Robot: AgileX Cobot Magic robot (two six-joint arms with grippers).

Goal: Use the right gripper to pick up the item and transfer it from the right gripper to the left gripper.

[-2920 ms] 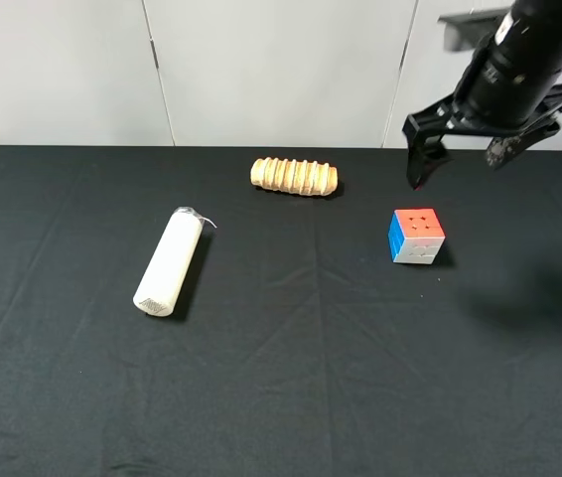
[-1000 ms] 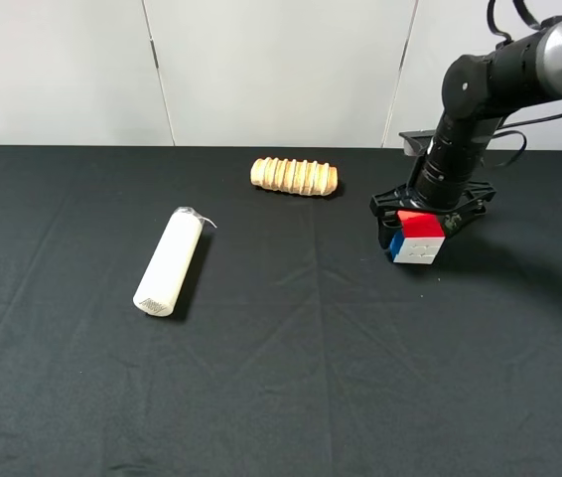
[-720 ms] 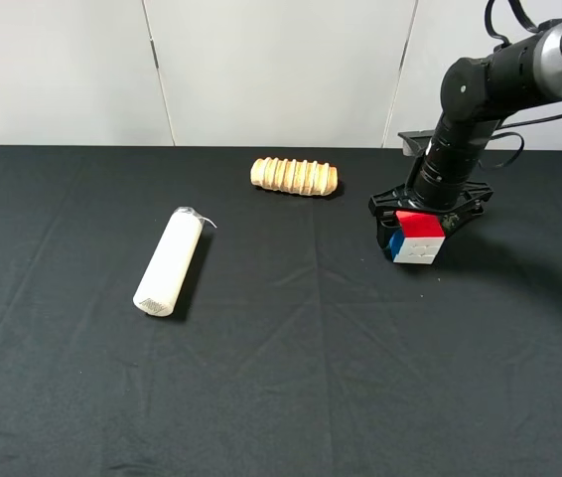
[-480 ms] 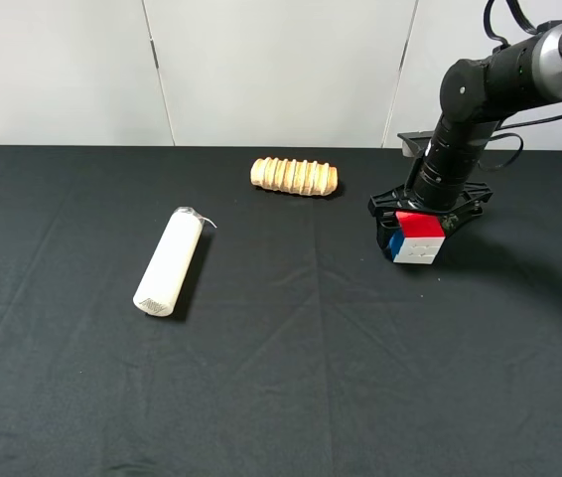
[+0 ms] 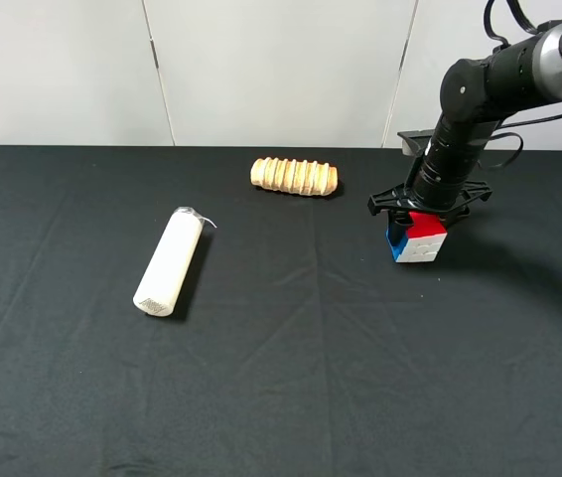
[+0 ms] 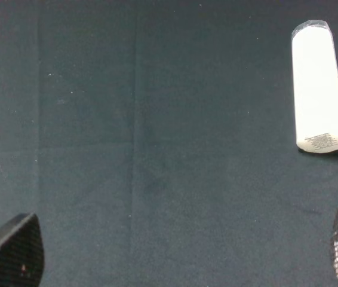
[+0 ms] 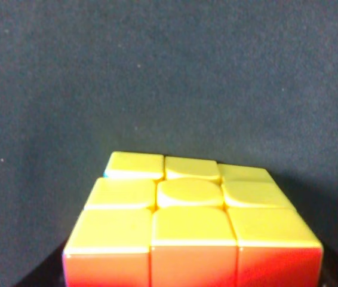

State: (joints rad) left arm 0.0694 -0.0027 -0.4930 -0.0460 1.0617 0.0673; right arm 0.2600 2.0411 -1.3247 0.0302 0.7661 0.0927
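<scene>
The item, a small puzzle cube (image 5: 415, 238) with red, blue and white faces showing, is at the right of the black table, slightly tilted. My right gripper (image 5: 421, 213) comes down on it from above, its jaws closed against the cube's sides. In the right wrist view the cube (image 7: 193, 221) fills the lower half, with a yellow face and an orange-red face showing. My left gripper (image 6: 181, 250) is open and empty above bare cloth, with only its two fingertips (image 6: 14, 248) in the corners of the left wrist view. It is out of the exterior view.
A white cylinder (image 5: 169, 261) lies on the table's left half and shows in the left wrist view (image 6: 318, 89). A ribbed wooden roller (image 5: 294, 176) lies at the back middle, left of the cube. A white wall stands behind the table.
My right gripper came down from above the table and closed around the cube. In the last half second the cube has tilted slightly.
</scene>
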